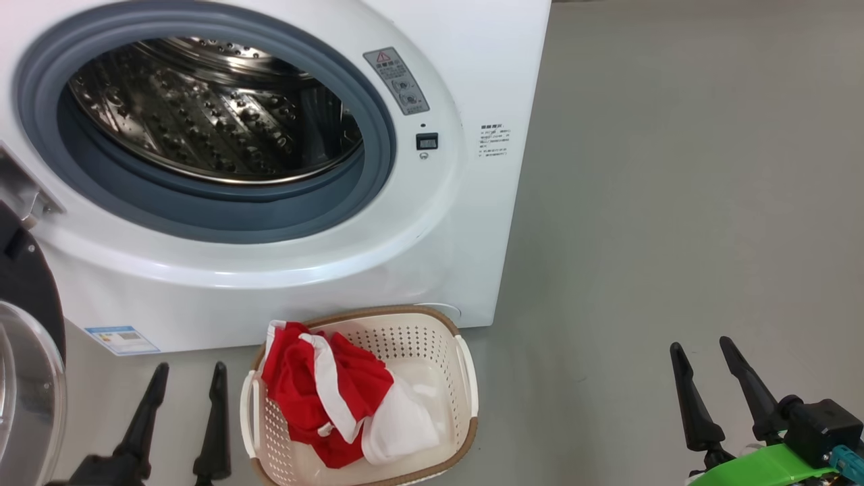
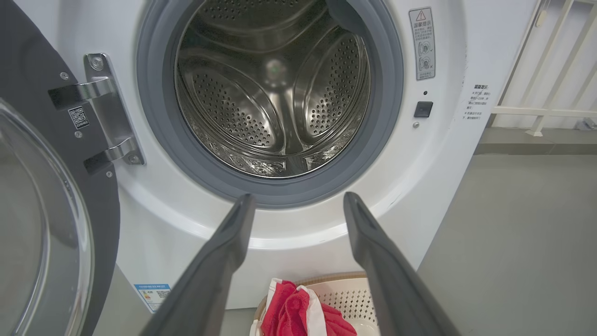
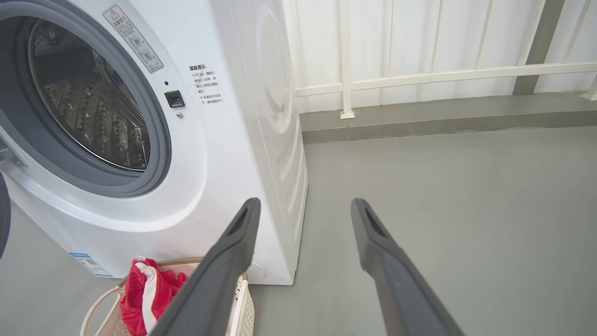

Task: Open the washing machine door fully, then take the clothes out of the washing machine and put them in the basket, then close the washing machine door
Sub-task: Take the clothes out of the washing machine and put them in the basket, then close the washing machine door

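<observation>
Clothes, soft red fabric garments with white panels, lie heaped at the left end of the small cream perforated plastic basket. The basket stands on the grey floor at the foot of the big white front-loading washing machine. You see bare metal in its steel perforated drum. The round black-rimmed glass door is swung out and cut off at the picture's left edge. Left claw and right claw are both spread, clear of everything.

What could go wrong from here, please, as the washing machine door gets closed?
The washing machine door hangs wide open beside the open left tool; a push on its curved glass might slip. The basket stands close before the washing machine, clothes draped over its rim; the swinging door or arm could snag them.
</observation>
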You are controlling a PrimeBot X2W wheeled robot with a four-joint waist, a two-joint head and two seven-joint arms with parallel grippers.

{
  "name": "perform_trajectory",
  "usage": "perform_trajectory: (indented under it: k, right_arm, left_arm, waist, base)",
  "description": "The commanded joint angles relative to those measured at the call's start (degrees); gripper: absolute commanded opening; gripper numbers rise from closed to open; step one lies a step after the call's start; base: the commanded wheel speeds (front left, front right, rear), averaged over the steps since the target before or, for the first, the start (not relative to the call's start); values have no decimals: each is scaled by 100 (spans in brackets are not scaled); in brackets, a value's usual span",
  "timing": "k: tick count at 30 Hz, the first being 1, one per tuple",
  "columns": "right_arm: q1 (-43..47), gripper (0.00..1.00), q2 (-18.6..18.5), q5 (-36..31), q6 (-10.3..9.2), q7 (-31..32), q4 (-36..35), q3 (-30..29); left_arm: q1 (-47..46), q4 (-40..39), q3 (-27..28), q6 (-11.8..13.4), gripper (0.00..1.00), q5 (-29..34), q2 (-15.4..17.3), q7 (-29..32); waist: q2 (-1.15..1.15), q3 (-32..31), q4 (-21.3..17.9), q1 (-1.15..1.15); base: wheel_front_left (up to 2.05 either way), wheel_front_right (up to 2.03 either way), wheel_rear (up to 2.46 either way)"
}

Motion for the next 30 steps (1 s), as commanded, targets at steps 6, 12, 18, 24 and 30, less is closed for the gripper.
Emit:
perform_trajectory:
  k: [6,12,18,24,30]
  right_arm:
    - [57,100,-108,111,36,-37,-165,26]
    - [98,100,-111,118,36,-37,-183,-5]
    - [89,100,-101,108,36,-37,-185,-19]
    - [82,100,-100,102,36,-37,-187,-12]
    - [71,100,-100,101,36,-37,-185,-15]
  left_arm:
    - [188,-338,269,-31,100,36,37,-28]
    - [227,-404,297,-31,100,33,22,-28]
    - [205,-442,306,-31,100,34,15,-28]
    - [198,-476,298,-31,100,30,13,-28]
    - [182,-485,294,-31,100,9,12,-28]
  waist:
    - [0,-44,-19,0]
    - [0,-47,-3,0]
    - [0,-28,8,0]
    - [0,-21,17,0]
    - [0,-9,28,0]
  base:
    - [0,0,0]
    - [0,0,0]
    - [0,0,0]
    - [0,0,0]
    - [0,0,0]
